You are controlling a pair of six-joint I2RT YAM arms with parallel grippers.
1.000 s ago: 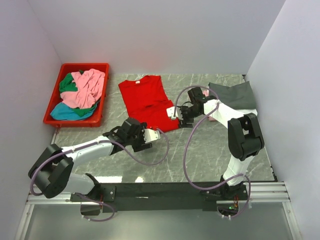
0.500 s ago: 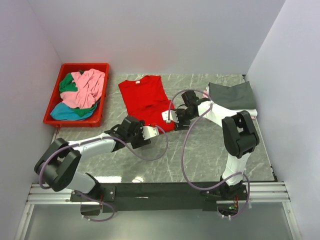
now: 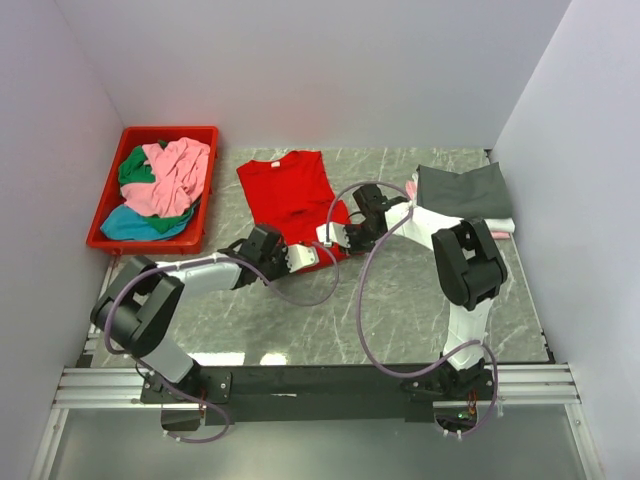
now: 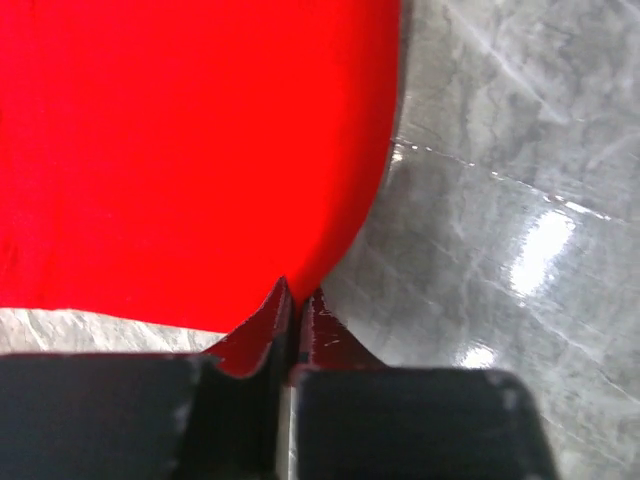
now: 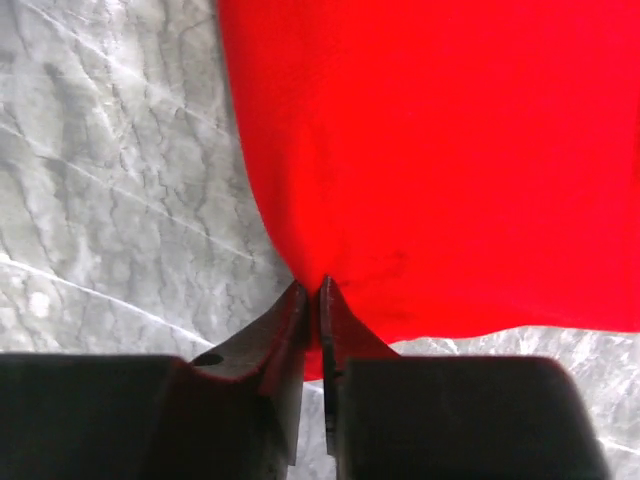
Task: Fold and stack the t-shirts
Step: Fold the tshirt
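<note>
A large bright red t-shirt (image 3: 288, 192) lies flat on the marble table, collar toward the back. My left gripper (image 3: 303, 254) sits at the shirt's near left hem corner. In the left wrist view the left gripper (image 4: 297, 292) is shut, with the edge of the red cloth (image 4: 180, 140) pinched between its tips. My right gripper (image 3: 333, 237) is at the near right hem corner. In the right wrist view the right gripper (image 5: 312, 286) is shut on the red cloth (image 5: 450, 140) too. A folded dark grey t-shirt (image 3: 465, 188) lies at the back right.
A rigid red bin (image 3: 132, 136) at the back left holds a heap of pink (image 3: 175, 175), green (image 3: 135, 168) and teal (image 3: 135, 225) tees. White walls close in the table on three sides. Light purple cables loop from both arms over the table's middle.
Both arms have moved in to the red t-shirt's near hem, the left from the left, the right from the right. Both grippers went from open to shut on the cloth.
</note>
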